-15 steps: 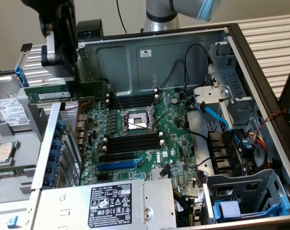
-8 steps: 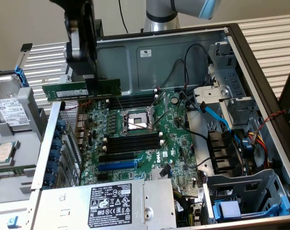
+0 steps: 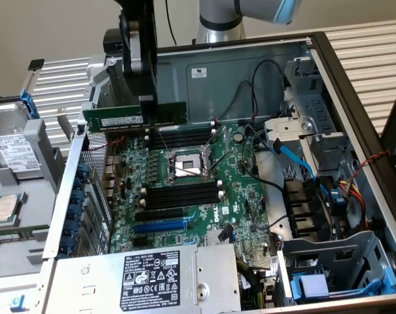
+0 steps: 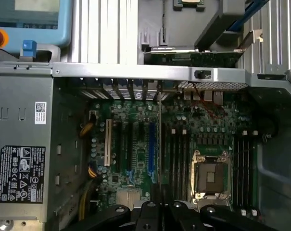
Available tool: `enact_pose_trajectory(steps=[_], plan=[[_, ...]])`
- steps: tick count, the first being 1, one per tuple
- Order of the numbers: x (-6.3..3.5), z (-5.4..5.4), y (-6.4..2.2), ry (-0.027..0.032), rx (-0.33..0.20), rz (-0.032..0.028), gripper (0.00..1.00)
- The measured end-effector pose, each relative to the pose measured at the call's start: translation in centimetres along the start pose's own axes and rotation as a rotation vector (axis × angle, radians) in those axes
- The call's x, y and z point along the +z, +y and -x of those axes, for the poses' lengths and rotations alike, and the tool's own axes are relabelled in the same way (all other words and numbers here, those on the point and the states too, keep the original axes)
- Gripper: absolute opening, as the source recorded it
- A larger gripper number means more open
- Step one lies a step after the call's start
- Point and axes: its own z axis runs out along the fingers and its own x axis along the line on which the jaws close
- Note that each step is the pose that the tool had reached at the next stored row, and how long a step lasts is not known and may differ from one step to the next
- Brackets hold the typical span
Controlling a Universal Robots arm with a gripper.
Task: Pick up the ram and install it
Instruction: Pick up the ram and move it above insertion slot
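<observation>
The pincer (image 3: 148, 118) is pressed together on the ram (image 3: 116, 118), gripping the stick near the middle of its length. The ram's long axis is level and its white label faces the exterior camera. One end extends from the pincer toward the exterior view's left and the other, shorter end toward the exterior view's right.

We see the ram held above the motherboard (image 3: 240, 190) inside the open computer case (image 3: 250, 72), unseated. Directly beneath the pincer lies one bank of black memory slots (image 3: 181, 139) with white clips. The processor socket (image 3: 186, 167) sits just beyond that bank, and a second bank of memory slots (image 3: 181, 194) follows on its far side. Farther from the pincer are the blue expansion slot (image 3: 160, 226) and the power supply (image 3: 152, 275) with its black label.

In the wrist view, the ram (image 4: 160, 134) appears edge-on as a thin line running away from the pincer (image 4: 159, 190). That line falls between the blue expansion slot (image 4: 150, 144) and the nearest black memory slots (image 4: 176, 154), parallel to both. The case rests on a slatted tabletop (image 3: 368, 46).
</observation>
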Motion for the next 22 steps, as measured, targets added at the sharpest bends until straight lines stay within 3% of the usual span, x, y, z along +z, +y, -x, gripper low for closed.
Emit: enact_pose_trajectory(steps=[9,15,22], plan=[[0.33,1.3,-2.6,-0.0001,0.003,-0.0001,0.12],[0.72,1.6,-3.16,-0.0027,0.016,-0.0004,0.12],[1.02,3.8,-3.79,-0.0021,0.016,-0.0004,0.12]])
